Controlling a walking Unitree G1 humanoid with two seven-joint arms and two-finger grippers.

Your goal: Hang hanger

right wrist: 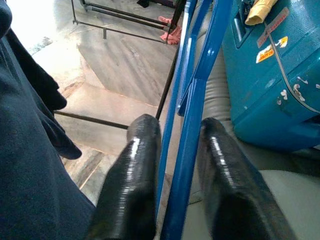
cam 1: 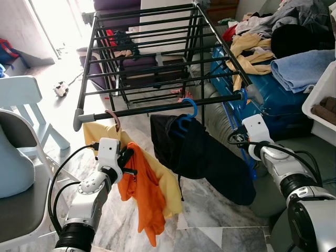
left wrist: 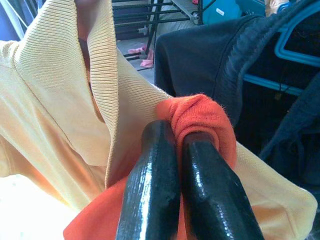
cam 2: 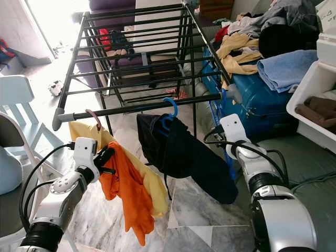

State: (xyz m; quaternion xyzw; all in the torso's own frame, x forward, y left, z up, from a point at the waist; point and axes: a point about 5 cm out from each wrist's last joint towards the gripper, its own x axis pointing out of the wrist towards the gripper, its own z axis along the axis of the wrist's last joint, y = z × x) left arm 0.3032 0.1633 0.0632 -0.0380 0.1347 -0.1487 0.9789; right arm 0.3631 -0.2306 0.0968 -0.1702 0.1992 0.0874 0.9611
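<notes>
Nearest us, the left tool point(left wrist: 177, 150) is pinching an orange garment point(cam 1: 144, 202) against the yellow shirt point(cam 1: 165, 178), which is hanging on the rack's front bar point(cam 1: 157, 109). The right tool point(right wrist: 175, 145) is straddling a blue hanger point(right wrist: 192, 120) (fingers parted) beside the blue suitcase point(right wrist: 270, 75).

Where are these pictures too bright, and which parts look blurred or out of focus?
Left eye view: sunlight from the window washes out the floor behind the drying rack; the rest is sharp. Left wrist view: a white overexposed patch in one corner, and the fingers pinching orange cloth look soft. Right wrist view: a bright corner, blurred fingers on either side of a blue bar.
</notes>
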